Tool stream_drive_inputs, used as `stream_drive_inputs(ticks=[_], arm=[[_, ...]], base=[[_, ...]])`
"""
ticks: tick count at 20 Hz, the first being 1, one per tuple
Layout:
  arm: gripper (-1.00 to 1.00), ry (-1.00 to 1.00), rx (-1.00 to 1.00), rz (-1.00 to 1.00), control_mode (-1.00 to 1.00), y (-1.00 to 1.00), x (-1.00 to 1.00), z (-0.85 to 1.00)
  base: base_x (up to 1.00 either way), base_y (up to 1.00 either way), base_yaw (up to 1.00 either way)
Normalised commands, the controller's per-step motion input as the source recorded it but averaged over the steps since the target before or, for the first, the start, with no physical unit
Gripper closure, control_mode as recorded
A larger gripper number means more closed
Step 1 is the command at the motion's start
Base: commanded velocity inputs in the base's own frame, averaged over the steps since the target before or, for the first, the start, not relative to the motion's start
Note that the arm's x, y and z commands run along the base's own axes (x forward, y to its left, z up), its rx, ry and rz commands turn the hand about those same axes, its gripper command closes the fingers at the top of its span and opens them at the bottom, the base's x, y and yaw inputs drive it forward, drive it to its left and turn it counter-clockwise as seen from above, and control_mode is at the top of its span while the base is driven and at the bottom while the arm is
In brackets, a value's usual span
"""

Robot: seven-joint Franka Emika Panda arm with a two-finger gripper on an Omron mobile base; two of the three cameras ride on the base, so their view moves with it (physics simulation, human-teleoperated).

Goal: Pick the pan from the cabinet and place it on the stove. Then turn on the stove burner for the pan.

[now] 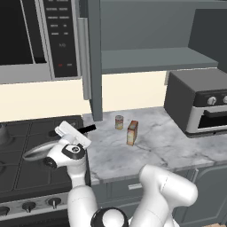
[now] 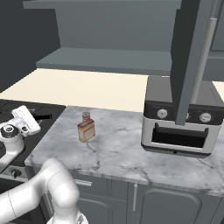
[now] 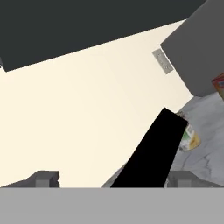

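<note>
Gripper [image 3: 111, 179] is spread wide, fingertips [image 3: 43, 178] standing well apart on either side of the pan's black handle [image 3: 151, 151] w/ a clear gap only on the left, so nothing is held. In the hand view the handle runs up and away from between the tips; just past its far end sits a small tin can [image 3: 189, 136] on the marble counter [image 3: 205, 153], w/ a cream wall behind.

From the left base view the pan [image 1: 37, 150] is tipped up over the stove [image 1: 17, 170], right below and beside the white hand [image 1: 71, 135], its steel rim showing to the hand's left and the handle poking out past the hand toward the counter. Stove knobs [image 1: 29, 206] are nearer the base than the hand. Can and an orange box [image 1: 132, 132] stand on the counter off to the hand's right; toaster oven [image 1: 199, 106] farther right. Cabinet [image 1: 146, 57] hangs open above, its shelf bare, door [image 1: 93, 62] swung out, up and right of the hand.
</note>
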Motion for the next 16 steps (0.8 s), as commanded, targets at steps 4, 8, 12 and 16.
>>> stream_drive_inputs(ticks=[4,8,12,16], arm=[[-1.00,0.00,0.00,0.00,-1.00,0.01,-0.06,-0.04],[-1.00,0.04,0.00,-0.08,-1.00,0.00,-0.14,-0.05],[-1.00,0.11,0.00,-0.14,-1.00,0.00,-0.03,-0.12],[-1.00,0.08,0.00,-0.13,-1.00,0.00,-0.01,-0.07]], base=[[0.00,0.00,0.00],[0.00,0.00,0.00],[0.00,0.00,0.00],[0.00,0.00,0.00]])
